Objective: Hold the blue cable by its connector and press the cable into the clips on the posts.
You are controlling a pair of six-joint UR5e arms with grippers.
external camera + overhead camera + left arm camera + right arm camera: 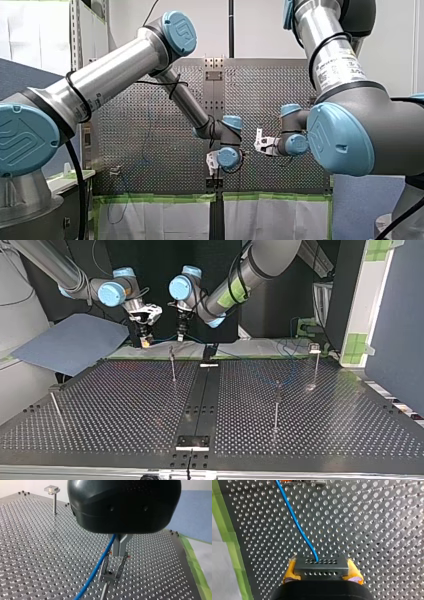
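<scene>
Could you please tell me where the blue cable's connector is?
In the right wrist view, the dark rectangular connector sits between the yellow pads of my right claw, above the perforated metal table, near its green edge.

Silver arms [125, 65], blue joint caps [180, 32], black cables [75, 95], yellow-padded right gripper [322, 567].

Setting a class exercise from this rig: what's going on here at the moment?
My right gripper has its yellow-padded fingers shut on the dark connector of the blue cable, above the perforated table. The cable runs across to my left gripper, which hangs over a post. Whether the cable is yet pressed into that post cannot be told.
</scene>
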